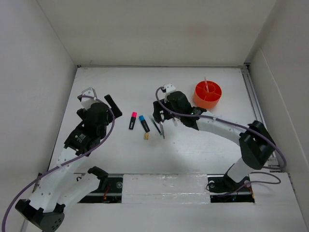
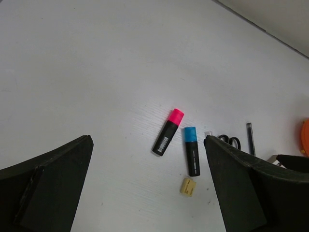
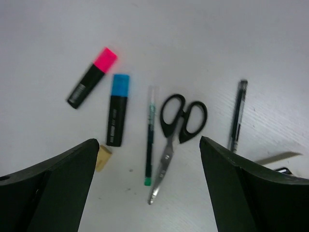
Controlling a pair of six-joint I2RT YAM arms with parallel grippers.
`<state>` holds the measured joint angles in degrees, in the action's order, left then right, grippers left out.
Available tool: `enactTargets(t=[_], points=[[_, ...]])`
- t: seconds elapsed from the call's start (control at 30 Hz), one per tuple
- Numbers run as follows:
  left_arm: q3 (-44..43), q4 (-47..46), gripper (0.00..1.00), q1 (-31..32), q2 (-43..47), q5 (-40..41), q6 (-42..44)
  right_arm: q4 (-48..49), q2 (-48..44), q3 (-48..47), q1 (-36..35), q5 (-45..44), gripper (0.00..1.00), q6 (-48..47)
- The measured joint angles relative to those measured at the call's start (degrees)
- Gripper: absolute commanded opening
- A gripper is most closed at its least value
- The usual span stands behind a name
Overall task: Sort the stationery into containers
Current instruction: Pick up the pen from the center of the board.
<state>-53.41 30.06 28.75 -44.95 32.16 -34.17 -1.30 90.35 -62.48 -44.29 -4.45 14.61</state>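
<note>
Matte white table [image 1: 193, 145] bears loop-handled scissors [image 3: 166, 153], round orange organiser [image 1: 205, 102].

Robot lab test cell: bare white table [image 1: 193, 154] boxed in by plain white walls [image 1: 159, 29], left arm [image 1: 79, 137] and right arm [image 1: 222, 126] bolted at its near edge.

My left hand's finger [image 2: 241, 193] hides most of the scissors [image 2: 228, 140]; the edge cuts off the cup [image 2: 305, 137]; my right hand's finger [image 3: 53, 193] covers part of the eraser [image 3: 104, 157].

Print on the blue-capped highlighter [image 3: 117, 112] seems unreadable.
</note>
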Motion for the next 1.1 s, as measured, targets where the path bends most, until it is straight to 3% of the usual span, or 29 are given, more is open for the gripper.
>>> enactTargets(t=[0.23,0.3,0.47,0.5,0.97,1.1], points=[[0.00,0.20,1.00,0.00,-2.80,-0.98,0.11,-9.88,11.72,-8.48,5.64,-2.16,0.82,-2.64],[0.00,0.15,1.00,0.00,-3.21,-1.90,0.46,-10.86,13.29,-10.34,7.21,-1.75,0.73,-3.82],[0.00,-0.24,1.00,0.00,-3.21,-3.26,0.94,-13.77,18.03,-16.94,10.21,-0.15,0.66,-5.90],[0.00,-0.22,1.00,0.00,-3.21,-3.48,1.09,-14.25,19.19,-18.34,10.67,0.17,0.61,-6.23],[0.00,-0.63,1.00,0.00,-3.19,-4.57,1.77,-21.31,28.28,-23.78,11.74,2.21,0.53,-8.33],[0.00,-0.63,1.00,0.00,-3.10,-4.63,1.77,-22.77,30.64,-26.69,11.76,2.34,0.46,-8.83]])
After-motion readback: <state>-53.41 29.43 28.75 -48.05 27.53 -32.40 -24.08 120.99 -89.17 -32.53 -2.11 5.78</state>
